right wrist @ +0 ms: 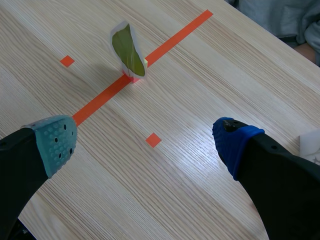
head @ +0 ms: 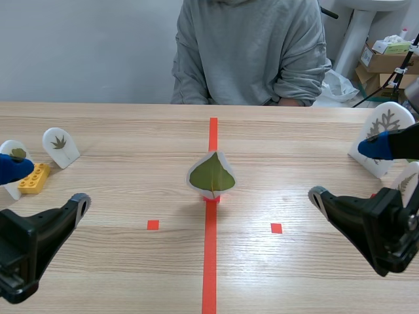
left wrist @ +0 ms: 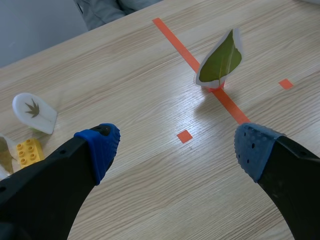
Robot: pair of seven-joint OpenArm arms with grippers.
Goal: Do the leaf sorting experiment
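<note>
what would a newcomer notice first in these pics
The laminated green leaf stands upright on a small red base, on the tape line down the middle of the wooden table. The left end effector and right end effector hang open on either side of it. A person in a grey sweatshirt sits across from the robot.

No word, number or brand can be read. The cardboard boxes (head: pixel 380 69) at the far right, beyond the tabletop (head: pixel 131 196), show a pale sticker too small to make out (any print there is a blur). The white cards (head: pixel 60 146) carry leaf pictures only.
</note>
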